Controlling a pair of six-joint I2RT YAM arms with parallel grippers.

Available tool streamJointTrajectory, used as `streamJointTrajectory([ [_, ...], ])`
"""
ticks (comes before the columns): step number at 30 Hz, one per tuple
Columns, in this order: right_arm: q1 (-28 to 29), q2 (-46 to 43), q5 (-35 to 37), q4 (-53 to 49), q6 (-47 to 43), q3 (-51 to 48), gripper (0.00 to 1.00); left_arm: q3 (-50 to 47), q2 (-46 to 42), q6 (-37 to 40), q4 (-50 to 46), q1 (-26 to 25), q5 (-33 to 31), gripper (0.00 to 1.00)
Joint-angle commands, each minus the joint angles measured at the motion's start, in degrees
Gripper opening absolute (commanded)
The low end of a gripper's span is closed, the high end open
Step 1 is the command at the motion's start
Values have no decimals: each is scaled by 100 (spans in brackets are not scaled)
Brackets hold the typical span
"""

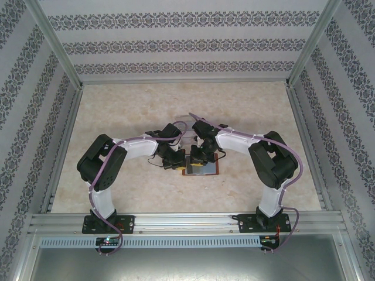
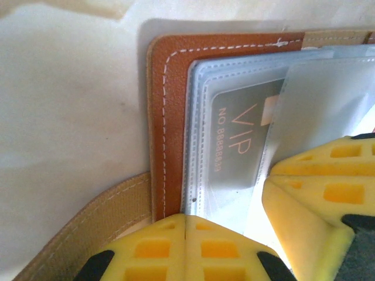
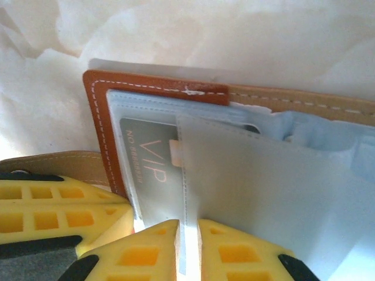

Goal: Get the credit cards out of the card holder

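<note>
Patterned walls enclose a marbled table; from above, the card holder lies open mid-table, long axis left-right. Left wrist: left gripper, jaws pressed together at the holder's stitched edge beside the tan strap; a sleeved grey VIP card, number legible, lettering running toward those fingers. Right wrist: right gripper, jaws a slit apart astride a lifted clear sleeve

Overhead, wrist views close on card holder
</note>
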Motion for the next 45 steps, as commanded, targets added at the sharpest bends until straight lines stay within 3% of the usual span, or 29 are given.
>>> streamJointTrajectory([
  [1, 89, 37, 252, -355, -103, 126, 17, 73, 44, 27, -164, -57, -105, 0],
  [15, 93, -46, 316, -408, -129, 64, 16, 238, 57, -323, 495, -55, 380, 0],
  [28, 94, -123, 384, -478, -162, 45, 15, 160, 536, -399, 565, -55, 400, 0],
  [45, -28, -555, 1174, -1217, -399, 177, 18, 186, 540, -290, 416, -59, 308, 0],
])
